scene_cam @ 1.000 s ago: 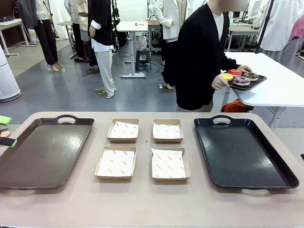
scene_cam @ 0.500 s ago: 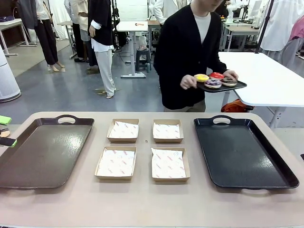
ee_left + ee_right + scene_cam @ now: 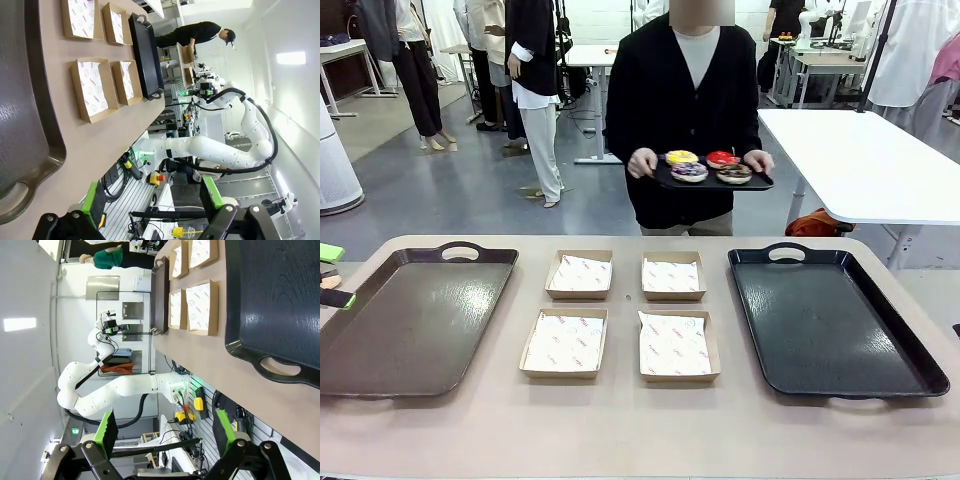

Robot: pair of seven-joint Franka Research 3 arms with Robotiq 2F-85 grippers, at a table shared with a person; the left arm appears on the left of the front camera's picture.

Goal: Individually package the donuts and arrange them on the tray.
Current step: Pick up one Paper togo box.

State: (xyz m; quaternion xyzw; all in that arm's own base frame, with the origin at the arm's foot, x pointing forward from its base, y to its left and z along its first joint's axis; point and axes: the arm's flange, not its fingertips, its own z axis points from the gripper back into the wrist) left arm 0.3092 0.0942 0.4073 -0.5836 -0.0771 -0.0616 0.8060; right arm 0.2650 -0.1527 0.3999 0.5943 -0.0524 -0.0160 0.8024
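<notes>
**Left fingers.** The left fingers [image 3: 151, 192] stood fully apart, green pads [image 3: 91, 200] facing each other, with nothing between them. They hung off the edge of the surface [image 3: 75, 145]. Just beyond the fingertips lay the brown tray [image 3: 20, 125], its handle nearest. Past it sat four paper-lined boxes [image 3: 92, 90], and farthest from these fingers lay the black tray [image 3: 145, 55]. In the front view the left fingers [image 3: 330, 275] showed just beside the brown tray's [image 3: 415, 320] outer rim, not touching it.

**Right fingers.** The right fingers [image 3: 165, 430] were likewise spread wide and empty, off the edge of the surface [image 3: 225, 370]. The black tray [image 3: 275, 295] lay nearest to them, handle first. The boxes [image 3: 202, 307] followed, and the brown tray [image 3: 160, 290] lay farthest away.

**Surface.** The boxes [image 3: 620, 315] sat in two rows of two between the trays. Each was open and held only its liner. The black tray [image 3: 835, 320] held nothing.

**Donuts.** The four donuts [image 3: 705, 167] were well apart from both sets of fingers, beyond the far edge of the surface [image 3: 620, 430]. They lay on a small tray [image 3: 760, 184] that a person [image 3: 690, 90] held level at waist height, hands [image 3: 642, 163] at either end. The yellow donut [image 3: 681, 158] and the red donut [image 3: 723, 159] lay on the side away from the fingers. The dark donut [image 3: 689, 172] and the chocolate donut [image 3: 734, 174] lay on the side toward them.
</notes>
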